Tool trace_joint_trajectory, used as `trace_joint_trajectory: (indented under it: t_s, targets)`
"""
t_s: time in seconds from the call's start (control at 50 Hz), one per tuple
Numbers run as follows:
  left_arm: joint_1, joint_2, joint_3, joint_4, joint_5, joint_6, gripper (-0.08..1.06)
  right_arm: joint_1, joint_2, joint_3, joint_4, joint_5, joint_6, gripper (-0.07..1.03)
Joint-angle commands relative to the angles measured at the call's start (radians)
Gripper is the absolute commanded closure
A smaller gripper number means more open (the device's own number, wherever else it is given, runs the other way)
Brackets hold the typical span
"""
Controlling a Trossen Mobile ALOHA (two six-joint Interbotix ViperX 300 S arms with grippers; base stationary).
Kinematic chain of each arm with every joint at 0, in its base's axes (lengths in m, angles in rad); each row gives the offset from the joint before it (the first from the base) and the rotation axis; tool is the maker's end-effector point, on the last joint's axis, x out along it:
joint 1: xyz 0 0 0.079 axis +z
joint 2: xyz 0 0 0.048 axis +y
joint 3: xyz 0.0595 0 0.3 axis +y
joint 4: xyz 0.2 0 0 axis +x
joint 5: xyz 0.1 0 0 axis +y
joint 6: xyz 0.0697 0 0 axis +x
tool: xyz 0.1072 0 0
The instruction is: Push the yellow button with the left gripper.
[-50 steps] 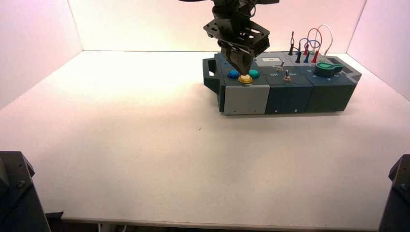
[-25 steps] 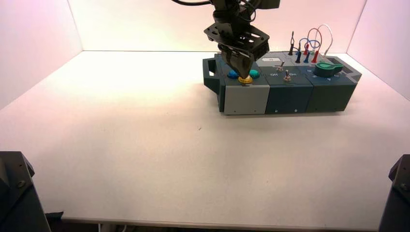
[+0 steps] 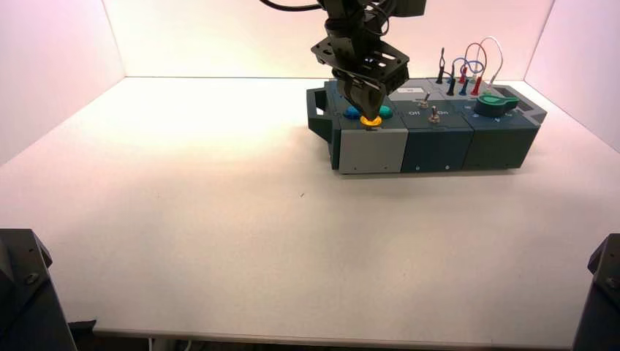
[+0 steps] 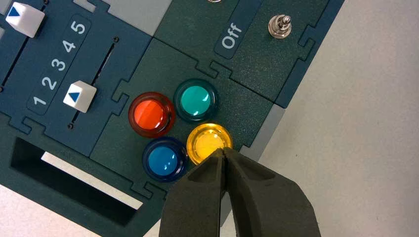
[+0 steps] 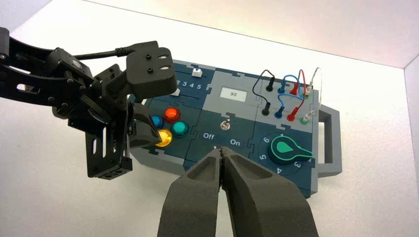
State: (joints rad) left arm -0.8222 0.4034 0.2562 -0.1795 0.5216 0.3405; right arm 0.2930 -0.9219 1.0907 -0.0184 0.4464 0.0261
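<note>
Yellow button [image 4: 208, 142] under pressed-together left end effector [image 4: 225, 153], blue button [image 4: 164, 159] beside

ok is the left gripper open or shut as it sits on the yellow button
Shut. In the left wrist view the left gripper has its two fingers pressed together, no gap between them, with the tips on the edge of the yellow button.

The box [image 3: 431, 135] stands at the table's [image 3: 219, 219] far right. On its left end sits the button cluster; the yellow button [image 3: 371, 121] is nearest the front edge, with the left gripper [image 3: 368, 110] directly above it (fingertips meeting it). Toggle switches [image 3: 433, 114] lie right of the cluster, the knob [image 3: 497, 104] farther right, wires [image 3: 468, 69] behind.
</note>
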Motion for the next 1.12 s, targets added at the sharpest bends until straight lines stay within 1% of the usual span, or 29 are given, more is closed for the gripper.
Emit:
trace_joint_trajectory:
  t_s: [0.02, 0.14, 0.38, 0.56, 0.74, 0.76, 0.88, 0.98, 1.12]
  targets:
    - [-0.003, -0.014, -0.018, 0.0, -0.003, 0.009, 1.01, -0.008, 0.005, -0.025, 0.002, -0.005, 0.002, 0.99]
    - [-0.003, -0.028, -0.018, 0.002, 0.005, 0.009, 1.01, -0.008, 0.003, -0.023, 0.002, -0.005, 0.002, 0.99]
    - [-0.002, -0.138, 0.005, 0.002, 0.0, 0.009, 1.01, -0.008, -0.02, -0.02, 0.005, -0.002, 0.003, 0.99]
    - [0.003, -0.216, 0.008, 0.002, 0.0, 0.009, 1.01, -0.008, -0.038, -0.018, 0.012, -0.005, 0.002, 0.99]
    - [0.002, -0.325, 0.031, 0.002, -0.002, -0.017, 1.01, -0.003, -0.044, -0.012, 0.026, 0.0, 0.002, 0.99]
    - [0.002, -0.348, 0.04, 0.002, 0.0, -0.026, 1.01, -0.003, -0.046, -0.014, 0.026, 0.005, 0.002, 0.99]
    - [0.009, -0.416, 0.072, 0.002, -0.002, -0.051, 1.01, -0.003, -0.055, -0.011, 0.026, 0.012, 0.002, 0.99]
    - [0.015, -0.453, 0.1, 0.002, -0.003, -0.052, 1.01, -0.002, -0.063, -0.008, 0.028, 0.014, 0.003, 0.99]
    - [0.02, -0.463, 0.127, 0.002, -0.009, -0.054, 1.01, -0.003, -0.077, -0.008, 0.029, 0.015, 0.003, 0.99]
